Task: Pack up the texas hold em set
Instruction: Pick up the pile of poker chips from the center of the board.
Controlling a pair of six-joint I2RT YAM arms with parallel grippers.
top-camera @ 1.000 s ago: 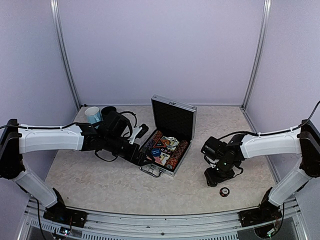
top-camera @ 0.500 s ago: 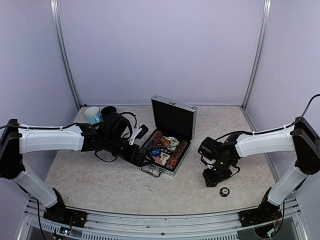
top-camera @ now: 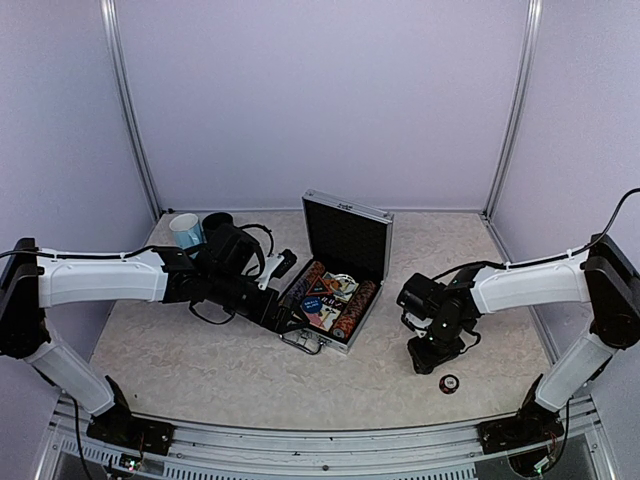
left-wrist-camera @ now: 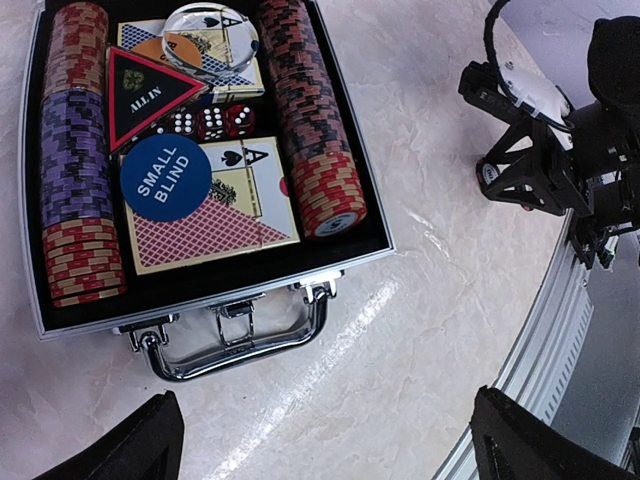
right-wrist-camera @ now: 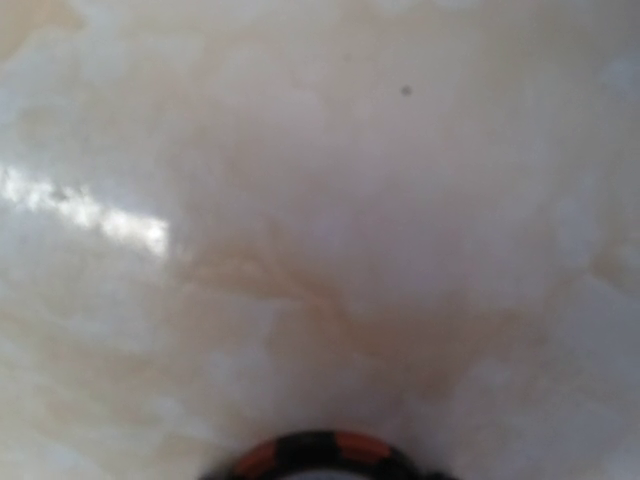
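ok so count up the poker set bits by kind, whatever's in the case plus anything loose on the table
chip rows: 2
card decks: 2
round buttons: 2
triangle marker: 1
red dice: 3 showing, more may hide under the marker
loose round piece: 1
total: 11

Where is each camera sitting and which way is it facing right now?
Top external: high behind the bases, looking down on the table; left arm, right arm, open case between them.
Left wrist: above the case's front, looking down into it; own fingers at the bottom corners, right arm upper right.
Right wrist: close over the table, blurred; a chip rim at bottom, no fingers showing.
Shared: top and left wrist both show the case and right arm.
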